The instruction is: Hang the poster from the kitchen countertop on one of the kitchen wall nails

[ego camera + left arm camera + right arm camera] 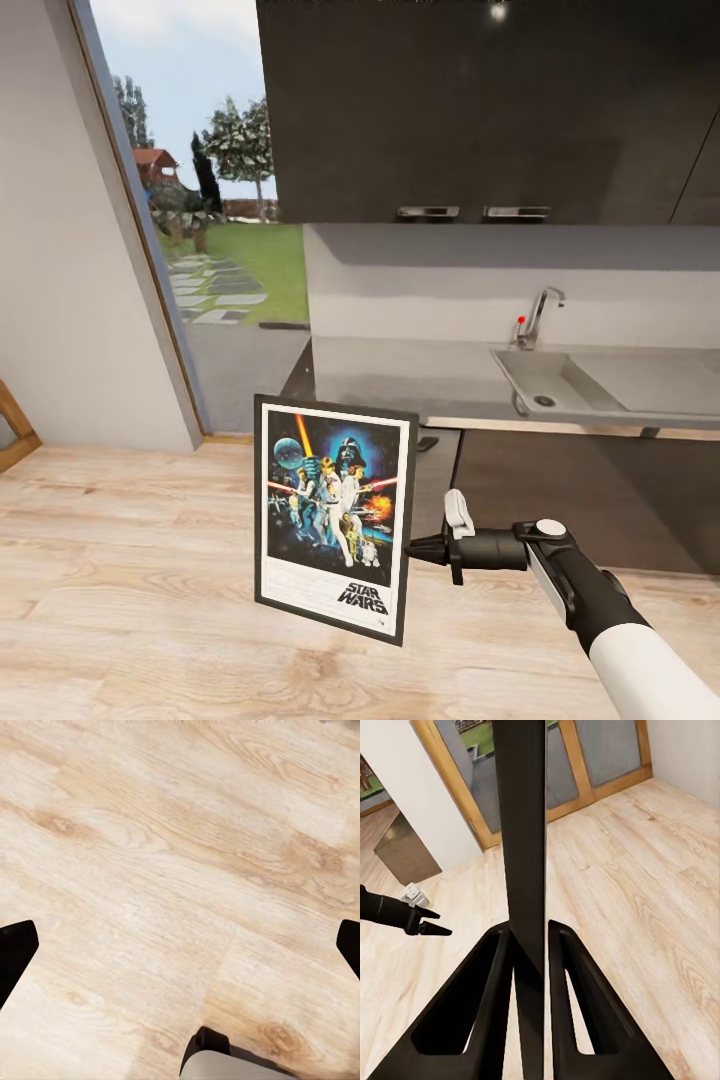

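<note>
pale wood floor (120, 560) filled the lower frame, the dark kitchen cabinets behind. the right pincer (412, 547) clamped the upright poster (333, 515) by its edge at centre. the left pincer (180, 945) stood wide.

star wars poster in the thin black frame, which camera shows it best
The head view: the upright black-framed Star Wars poster faces the camera, artwork and logo readable, its edge at the right gripper. The right wrist view shows its dark edge between the fingers. The left wrist view shows pale wood floor.
</note>
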Controlling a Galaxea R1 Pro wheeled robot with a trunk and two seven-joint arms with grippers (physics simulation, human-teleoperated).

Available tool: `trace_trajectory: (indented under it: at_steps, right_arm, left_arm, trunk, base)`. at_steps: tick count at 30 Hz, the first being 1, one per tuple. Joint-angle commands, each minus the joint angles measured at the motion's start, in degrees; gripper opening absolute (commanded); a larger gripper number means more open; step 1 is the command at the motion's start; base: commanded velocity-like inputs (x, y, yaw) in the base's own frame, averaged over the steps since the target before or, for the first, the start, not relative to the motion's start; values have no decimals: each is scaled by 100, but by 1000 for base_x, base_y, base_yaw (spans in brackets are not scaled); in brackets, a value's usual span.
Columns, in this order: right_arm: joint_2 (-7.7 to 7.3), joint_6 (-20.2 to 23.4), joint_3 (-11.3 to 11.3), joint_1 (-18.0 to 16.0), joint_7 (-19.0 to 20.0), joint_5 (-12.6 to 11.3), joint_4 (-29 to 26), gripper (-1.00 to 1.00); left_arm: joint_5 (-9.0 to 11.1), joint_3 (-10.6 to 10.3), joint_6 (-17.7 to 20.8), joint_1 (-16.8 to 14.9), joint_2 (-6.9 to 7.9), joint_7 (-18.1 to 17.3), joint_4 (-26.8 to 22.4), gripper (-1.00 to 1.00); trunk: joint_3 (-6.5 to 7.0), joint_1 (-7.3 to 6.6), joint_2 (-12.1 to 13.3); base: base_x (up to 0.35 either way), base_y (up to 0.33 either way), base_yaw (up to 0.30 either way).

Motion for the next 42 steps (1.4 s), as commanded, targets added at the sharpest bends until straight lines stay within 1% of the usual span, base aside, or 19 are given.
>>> trace_trajectory:
  at_steps: [1, 42]
  right_arm:
    - [-5, 77, 16, -5, 19, -29, -2, -100]
    - [-5, 77, 17, -4, 19, -29, -2, -100]
  left_arm:
    - [-1, 16, 5, -1, -3, -34, -5, 100]
    - [-1, 9, 13, -1, -3, -33, -3, 100]
  trunk:
    - [12, -21, 36]
    - [748, -922, 1681]
  base:
    - [0, 0, 0]
    - [0, 0, 0]
